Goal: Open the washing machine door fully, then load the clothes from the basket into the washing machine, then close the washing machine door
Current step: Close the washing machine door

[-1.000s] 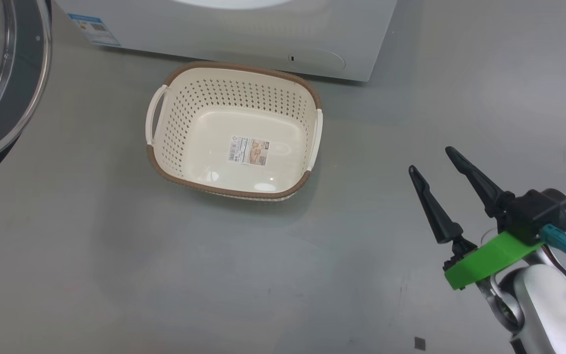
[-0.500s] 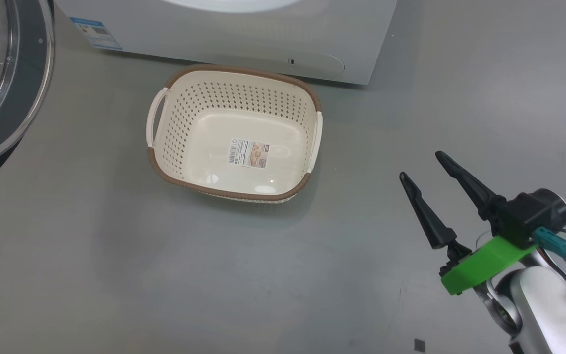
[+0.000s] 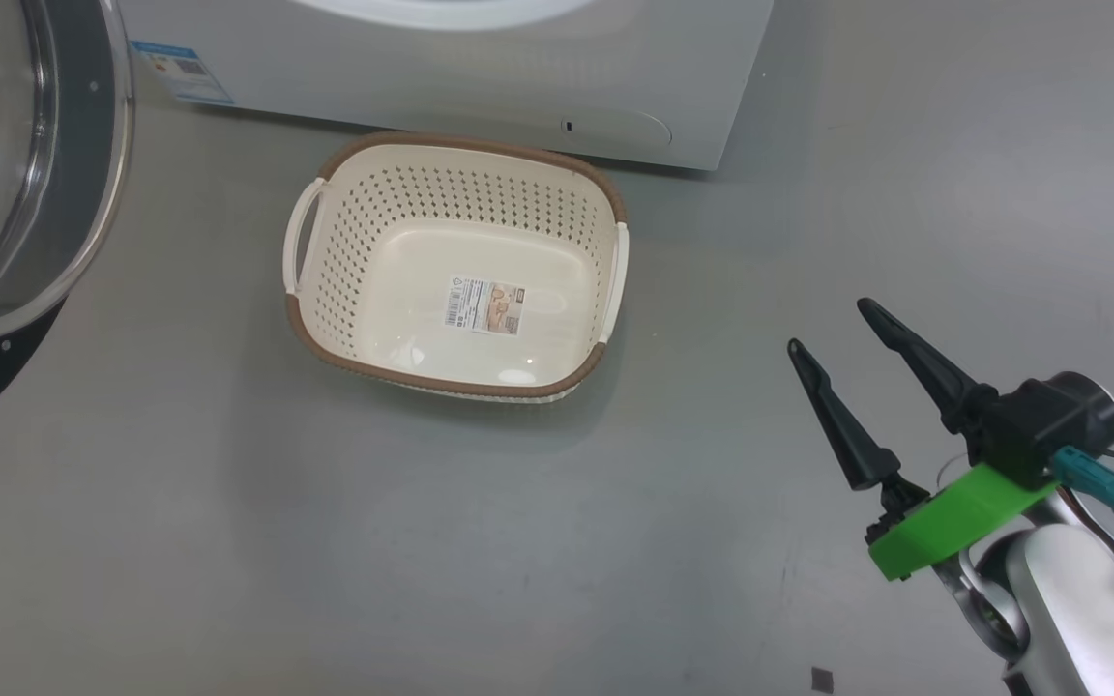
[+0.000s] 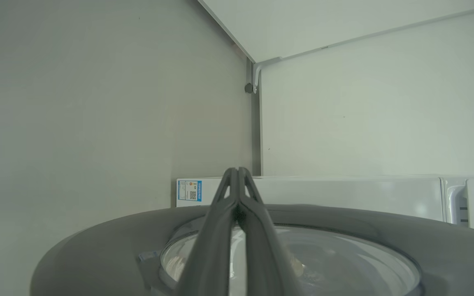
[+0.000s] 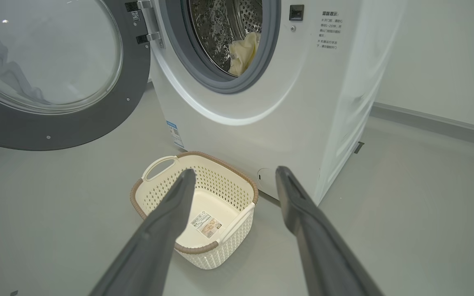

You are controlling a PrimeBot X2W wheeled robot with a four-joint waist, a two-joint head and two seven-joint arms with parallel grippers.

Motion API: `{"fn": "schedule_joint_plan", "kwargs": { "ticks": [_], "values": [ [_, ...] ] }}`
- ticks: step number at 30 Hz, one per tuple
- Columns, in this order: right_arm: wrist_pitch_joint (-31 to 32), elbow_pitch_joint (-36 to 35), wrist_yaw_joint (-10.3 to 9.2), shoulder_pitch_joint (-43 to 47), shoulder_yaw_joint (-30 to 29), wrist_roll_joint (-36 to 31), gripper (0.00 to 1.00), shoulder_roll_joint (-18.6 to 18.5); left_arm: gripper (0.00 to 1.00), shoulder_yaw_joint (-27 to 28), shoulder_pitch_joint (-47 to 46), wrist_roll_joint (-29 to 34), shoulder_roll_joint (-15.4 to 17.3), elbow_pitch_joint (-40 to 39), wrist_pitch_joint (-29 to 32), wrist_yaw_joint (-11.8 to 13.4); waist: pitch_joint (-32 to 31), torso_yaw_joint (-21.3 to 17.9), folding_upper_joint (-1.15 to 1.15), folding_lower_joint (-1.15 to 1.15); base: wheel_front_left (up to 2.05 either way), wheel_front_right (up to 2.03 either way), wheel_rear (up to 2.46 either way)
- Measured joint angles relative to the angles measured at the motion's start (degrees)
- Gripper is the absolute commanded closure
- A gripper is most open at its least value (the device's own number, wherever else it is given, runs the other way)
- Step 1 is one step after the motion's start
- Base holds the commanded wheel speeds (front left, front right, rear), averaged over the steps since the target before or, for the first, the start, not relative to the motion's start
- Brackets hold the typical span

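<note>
Floor [image 3: 228,541]: bare grey, and carries everything here.

Washing machine [image 5: 270,102]: white front loader against the wall, its mouth uncovered. The steel drum [image 5: 220,20] shows inside the grey gasket [image 5: 228,85].

Door [image 5: 76,129]: swung wide on its hinge to the left of the mouth, inner face and glass bowl towards the room. That leaves free access to the drum.

Basket [image 3: 465,144]: on the floor just in front of the machine's lower panel, upright and empty, only its label [image 3: 485,304] on the bottom. It sits below the mouth, which suits a short lift from one to the other.

Right claw [image 3: 829,326]: fingers spread wide, holding nothing. It hangs over the floor, well right of the basket, aimed towards basket and machine. Judgement: parked out of the door's swing.

Left claw [image 4: 237,169]: fingers pressed together with nothing between them. Its own view looks along them over the door's dark ring and glass, with the machine's front and the wall beyond. Contact with the door cannot be told. Judgement: a closed tip makes a firm pusher, so this arm looks placed for the door.

Clothes [image 5: 243,51]: pale yellow fabric lies low in the drum, behind the gasket lip.

Judgement: loading appears done, and closing the door is what remains.
</note>
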Motion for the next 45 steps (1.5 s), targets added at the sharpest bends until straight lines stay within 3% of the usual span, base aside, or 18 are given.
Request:
{"fn": "schedule_joint_plan", "kwargs": {
  "ticks": [24, 45],
  "values": [
    [-1.4, 4.1, 0.0, 0.0, 0.4, 0.7, 0.0, 2.5, 1.0, -1.3, 13.0, -6.4, -6.3, -20.2, 22.7, -0.3, -5.2, -0.2, 0.0, 0.0, 0.0, 0.0, 0.0],
    [-1.9, 5.7, 0.0, 0.1, 0.4, 1.7, 0.0, 4.3, 1.0, -4.7, 23.7, -10.7, -12.6, -44.6, 33.4, 6.7, -8.4, -1.0, 0.0, 0.0, 0.0, 0.0, 0.0]
  ]
}}
